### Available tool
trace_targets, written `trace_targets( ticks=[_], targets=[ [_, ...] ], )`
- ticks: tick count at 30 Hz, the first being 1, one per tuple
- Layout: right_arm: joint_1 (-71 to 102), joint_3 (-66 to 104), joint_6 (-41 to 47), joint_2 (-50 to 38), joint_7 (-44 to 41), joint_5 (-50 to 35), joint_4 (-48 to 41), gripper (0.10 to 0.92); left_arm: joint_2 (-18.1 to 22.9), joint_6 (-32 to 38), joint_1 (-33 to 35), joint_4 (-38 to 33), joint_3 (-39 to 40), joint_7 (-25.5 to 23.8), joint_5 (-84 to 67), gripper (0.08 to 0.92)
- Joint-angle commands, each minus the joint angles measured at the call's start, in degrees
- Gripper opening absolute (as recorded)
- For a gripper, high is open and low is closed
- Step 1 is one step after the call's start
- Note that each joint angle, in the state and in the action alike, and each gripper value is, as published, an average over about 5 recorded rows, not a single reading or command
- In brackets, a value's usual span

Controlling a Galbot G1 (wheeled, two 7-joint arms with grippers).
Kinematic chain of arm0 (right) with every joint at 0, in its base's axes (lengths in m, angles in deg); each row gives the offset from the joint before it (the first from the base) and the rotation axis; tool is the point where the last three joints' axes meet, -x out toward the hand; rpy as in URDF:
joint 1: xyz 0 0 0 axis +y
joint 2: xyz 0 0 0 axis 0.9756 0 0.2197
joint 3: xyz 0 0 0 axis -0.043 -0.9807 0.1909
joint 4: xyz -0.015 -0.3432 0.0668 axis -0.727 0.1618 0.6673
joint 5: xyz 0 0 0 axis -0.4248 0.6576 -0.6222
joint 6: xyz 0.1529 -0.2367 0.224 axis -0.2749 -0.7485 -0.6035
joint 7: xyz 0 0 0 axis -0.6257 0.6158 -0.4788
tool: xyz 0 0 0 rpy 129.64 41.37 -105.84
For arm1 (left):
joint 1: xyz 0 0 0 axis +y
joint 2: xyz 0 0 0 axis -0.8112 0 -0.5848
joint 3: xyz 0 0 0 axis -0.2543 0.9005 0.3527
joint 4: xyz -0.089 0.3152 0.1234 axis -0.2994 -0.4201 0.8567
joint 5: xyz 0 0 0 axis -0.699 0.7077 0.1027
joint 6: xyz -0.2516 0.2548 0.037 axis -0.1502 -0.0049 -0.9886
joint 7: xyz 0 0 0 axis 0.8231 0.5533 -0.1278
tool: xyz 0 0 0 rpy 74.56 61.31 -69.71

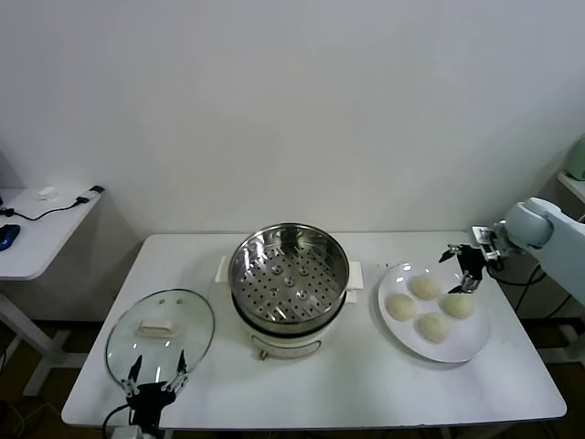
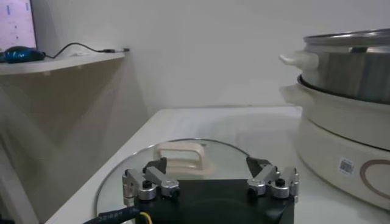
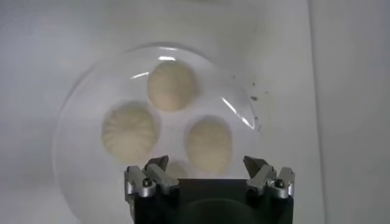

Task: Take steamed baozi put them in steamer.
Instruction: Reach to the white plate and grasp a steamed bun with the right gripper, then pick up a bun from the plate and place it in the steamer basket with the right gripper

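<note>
Task status: not yet started as far as transfers go. Steamer (image 1: 289,279) standing at table centre, perforated tray bare, no bun inside. All four steamed baozi (image 1: 430,306) resting on the white plate (image 1: 469,343) to the robot's right of the steamer, grouped close together, none lifted.

Right gripper (image 1: 468,274) poised above the far edge of the plate, just over the rear buns, fingers spread wide apart and holding nothing. In the right wrist view, plate (image 3: 79,128) and buns (image 3: 172,85) directly below the open fingers (image 3: 149,179) (a fourth bun mostly hidden behind the gripper body). No contact with any bun visible.

Left gripper (image 1: 157,380) parked low at the near left edge of the table, beside the glass lid (image 1: 160,334), fingers likewise apart and empty. Lid lying flat on the table (image 1: 366,384), off the pot, so access to the tray unobstructed.

Remaining, by judgement: descend onto one bun, close gently (soft dough, likely to dent under a hard squeeze), carry across to the tray, release; repeat for all four. Spacing on the tray to be watched, buns being close to the tray's capacity.
</note>
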Motion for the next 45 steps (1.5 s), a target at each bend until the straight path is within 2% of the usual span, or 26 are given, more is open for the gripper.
trace_targets(
  ticks=[1,5,14,28,31,38,45],
  targets=[
    [-3.9,-5.8,0.7,7.8,-3.0,1.1,-11.2,0.823,0.1,0.0,0.0,0.2,-0.1,0.0,0.0,0.823],
    [-2.2,-5.0,0.9,10.6,-2.9,0.2,-13.7,0.823,0.5,0.1,0.2,0.3,-0.1,0.0,0.0,0.823],
    [2.2,-0.1,1.0,16.0,-0.5,4.0,-21.2,0.823,0.8,0.9,0.7,0.5,0.0,0.0,0.3,0.823],
    [3.7,2.1,0.8,19.1,0.2,7.0,-24.5,0.815,0.8,1.2,1.1,0.8,0.2,0.0,1.1,0.823],
    [3.8,2.3,0.8,19.4,0.2,7.4,-24.6,0.765,0.7,1.2,1.1,0.6,0.1,0.0,1.2,0.823],
    [2.6,1.3,0.9,18.2,-1.0,6.4,-22.4,0.581,0.8,1.0,1.2,0.0,0.0,0.0,1.3,0.823],
    [-8.1,-7.1,0.6,12.8,-2.9,-1.5,-12.0,0.552,0.8,1.0,1.4,-0.2,0.1,0.2,1.6,0.823]
  ],
)
